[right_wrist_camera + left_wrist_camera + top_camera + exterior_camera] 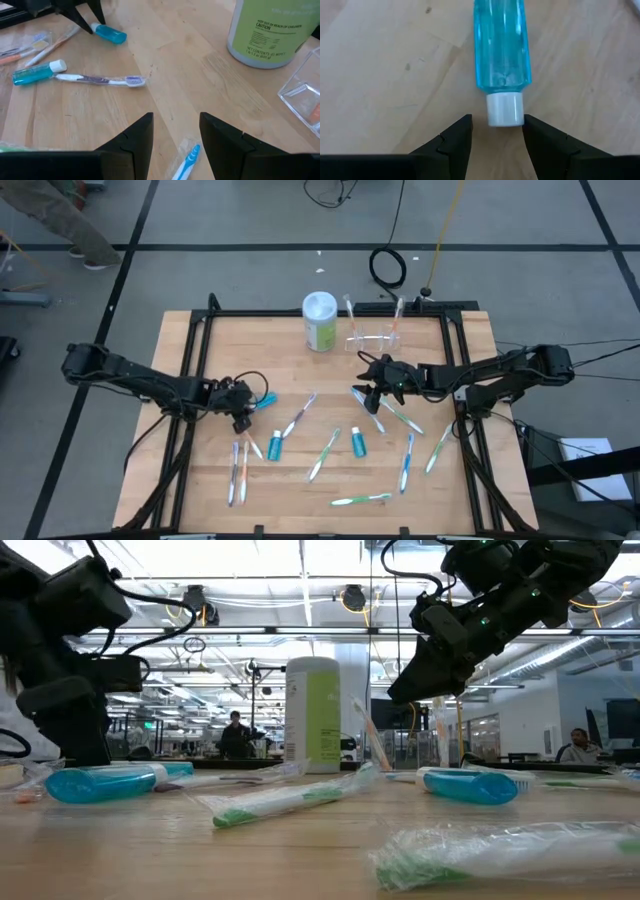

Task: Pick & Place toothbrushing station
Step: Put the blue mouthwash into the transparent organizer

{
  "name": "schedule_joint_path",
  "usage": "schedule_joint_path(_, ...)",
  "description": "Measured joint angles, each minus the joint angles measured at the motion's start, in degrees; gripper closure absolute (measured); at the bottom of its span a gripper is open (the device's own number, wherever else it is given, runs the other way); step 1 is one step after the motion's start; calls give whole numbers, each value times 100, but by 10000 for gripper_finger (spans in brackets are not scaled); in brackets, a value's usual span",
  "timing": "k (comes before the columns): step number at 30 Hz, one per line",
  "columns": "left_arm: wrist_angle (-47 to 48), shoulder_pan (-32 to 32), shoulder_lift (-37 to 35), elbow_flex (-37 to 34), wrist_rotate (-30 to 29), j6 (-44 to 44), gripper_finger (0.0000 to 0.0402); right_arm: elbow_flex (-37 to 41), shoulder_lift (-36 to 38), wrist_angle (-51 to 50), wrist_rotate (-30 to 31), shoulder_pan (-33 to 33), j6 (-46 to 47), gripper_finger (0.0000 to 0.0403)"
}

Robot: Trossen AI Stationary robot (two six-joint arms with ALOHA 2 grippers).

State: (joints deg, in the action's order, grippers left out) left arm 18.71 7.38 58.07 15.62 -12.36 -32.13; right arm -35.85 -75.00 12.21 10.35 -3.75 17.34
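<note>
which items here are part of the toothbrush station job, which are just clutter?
Job:
- clear holder, back of table
- wrapped toothbrushes, e.g.
- blue bottles, e.g.
- left gripper, open, at one bottle's white cap
- right gripper, open, over toothbrushes

Probably clutter:
- green-and-white canister
- cable coil on floor

On the table I count ten toothbrushes (300,418), three blue bottles (359,442), one green-white canister (320,321) and one clear holder (373,336).

Matt wooden table (190,490) — glossy clear-plastic toothbrushing station (373,338), translucent blue plastic bottle (501,47).
</note>
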Motion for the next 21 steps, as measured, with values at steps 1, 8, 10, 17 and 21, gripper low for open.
schedule_joint_path(1, -7, 2, 1, -2, -56, 28, 220, 1, 0, 4, 1, 0, 0, 252)
schedule_joint_path(8, -347, 0, 5, -13, -319, 521, 220, 1, 0, 17, 2, 0, -2, 252)
schedule_joint_path(10, -346, 0, 4, -13, -385, 622, 220, 1, 0, 17, 2, 0, -2, 252)
schedule_joint_path(17, -339, 0, 5, -13, -271, 698, 227, 0, 0, 17, 2, 0, -4, 252)
schedule_joint_path(21, -338, 0, 5, -13, -223, 659, 264, 0, 0, 17, 2, 0, -4, 252)
